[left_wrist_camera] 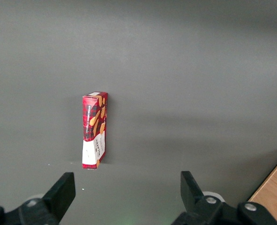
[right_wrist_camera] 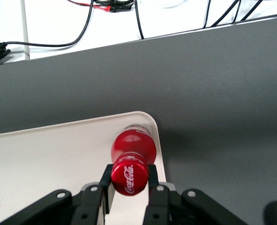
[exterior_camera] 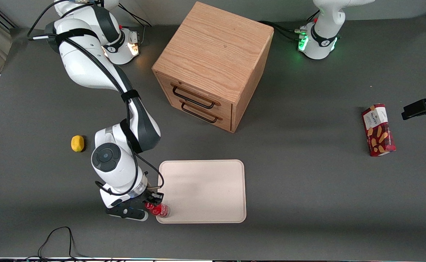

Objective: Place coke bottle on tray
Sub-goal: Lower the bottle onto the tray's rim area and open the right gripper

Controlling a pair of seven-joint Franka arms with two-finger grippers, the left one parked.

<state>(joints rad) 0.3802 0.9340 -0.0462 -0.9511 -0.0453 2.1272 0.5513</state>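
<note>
Jaws of the gripper [right_wrist_camera: 129, 183] clamp the red cap of the coke bottle [right_wrist_camera: 133, 149], held upright over the tray [exterior_camera: 205, 189] at its corner nearest the front camera, toward the working arm's end. Counter [exterior_camera: 307, 189]: dark grey, matte (cables along its edge). Bottle: red body, white script on the cap.

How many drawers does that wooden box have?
2, one above the other on the wooden cabinet: upper drawer, lower drawer. The gripper holds the coke bottle.
</note>
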